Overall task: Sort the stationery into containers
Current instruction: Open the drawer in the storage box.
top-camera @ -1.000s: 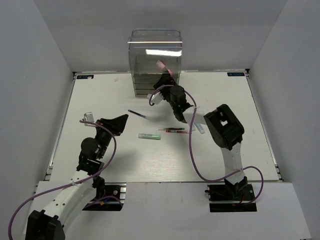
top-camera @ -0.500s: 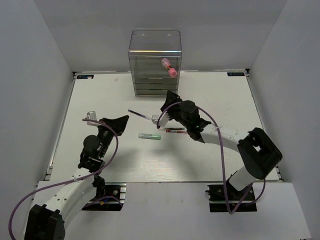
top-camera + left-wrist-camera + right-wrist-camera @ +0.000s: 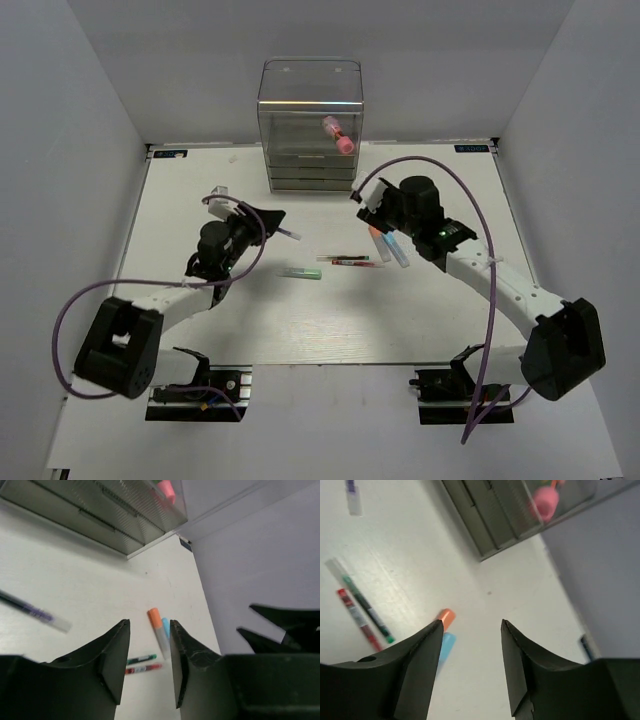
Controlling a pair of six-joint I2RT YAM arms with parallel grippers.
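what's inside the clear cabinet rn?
Through the cabinet wall, one chunky pink marker shows, lying tilted in the upper section above the drawers. The drawers' grey tint hides whatever is inside them.

I see the cabinet (image 3: 300, 110) at top centre, at the back of the table (image 3: 200, 200), with a chunky marker (image 3: 338, 136) inside it. Mid-frame below lie a single marker (image 3: 301, 272), two thin pens (image 3: 348, 260) to its right, and paired markers (image 3: 379, 241) further right.
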